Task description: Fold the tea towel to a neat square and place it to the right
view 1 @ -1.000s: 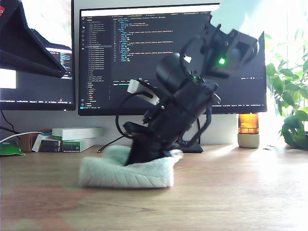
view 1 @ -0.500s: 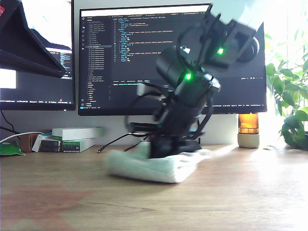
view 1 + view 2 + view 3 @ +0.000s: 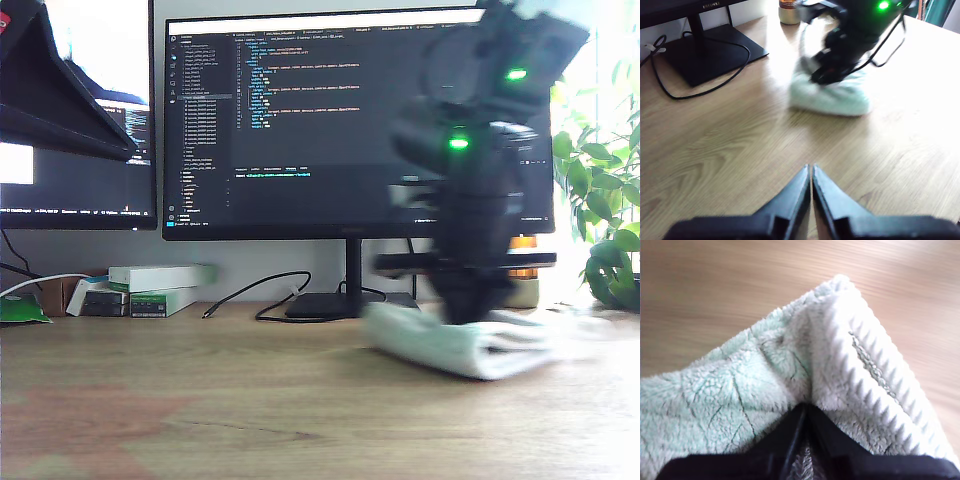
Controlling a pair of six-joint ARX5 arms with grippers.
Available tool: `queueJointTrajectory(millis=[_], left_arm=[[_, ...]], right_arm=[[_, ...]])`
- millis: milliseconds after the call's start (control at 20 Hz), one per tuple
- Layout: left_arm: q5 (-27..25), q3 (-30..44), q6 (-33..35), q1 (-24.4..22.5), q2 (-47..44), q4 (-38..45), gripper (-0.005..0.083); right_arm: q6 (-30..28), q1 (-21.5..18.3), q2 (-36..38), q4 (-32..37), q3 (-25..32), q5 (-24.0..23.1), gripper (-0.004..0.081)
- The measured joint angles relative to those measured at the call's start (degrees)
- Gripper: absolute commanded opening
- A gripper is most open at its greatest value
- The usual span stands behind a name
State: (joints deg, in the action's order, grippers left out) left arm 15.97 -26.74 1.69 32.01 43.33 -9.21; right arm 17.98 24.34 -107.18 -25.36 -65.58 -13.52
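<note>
Fold complete: tea towel (image 3: 470, 345) lies bundled toward the exterior view's right. My second gripper (image 3: 802, 412) clenches its fabric. My first gripper (image 3: 811, 172), jaws closed empty. Release outstanding.

The tea towel (image 3: 750, 390) is pale mint green, its plush pile creased by thin dark lines, and its ribbed hem (image 3: 875, 385) is whitish with a grey-green stitched line along it. My second end effector (image 3: 807, 432) is black, as is my first end effector (image 3: 811, 175). The arm (image 3: 480, 200) over the towel is black, with two bright green lights. The surface (image 3: 200, 400) is light brown wood with a darker streaked grain. The monitor (image 3: 300, 110) is black-framed, its dark screen carrying pale and coloured lines of text. Beside it are green leaves (image 3: 600, 200) and an amber glow (image 3: 520, 243).
</note>
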Motion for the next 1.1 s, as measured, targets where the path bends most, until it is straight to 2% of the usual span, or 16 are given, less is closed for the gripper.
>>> queueJointTrajectory(millis=[350, 550, 800, 1100], left_arm=[[0.0, 0.0, 0.0, 0.0, 0.0, 0.2, -0.0024], [0.0, 0.0, 0.0, 0.0, 0.0, 0.2, -0.0024], [0.1, 0.0, 0.0, 0.0, 0.0, 0.6, -0.0024], [0.5, 0.0, -0.1, 0.0, 0.0, 0.6, -0.0024]], right_arm=[[4.3, -4.5, 13.7, 2.1, 16.7, -1.7, 0.0002], [8.5, -4.9, 22.4, -3.3, 23.8, -2.0, 0.003], [14.2, -4.9, 28.0, -6.1, 27.9, -2.2, 0.0073], [17.8, -4.9, 28.0, -4.9, 28.3, -4.1, 0.0077]])
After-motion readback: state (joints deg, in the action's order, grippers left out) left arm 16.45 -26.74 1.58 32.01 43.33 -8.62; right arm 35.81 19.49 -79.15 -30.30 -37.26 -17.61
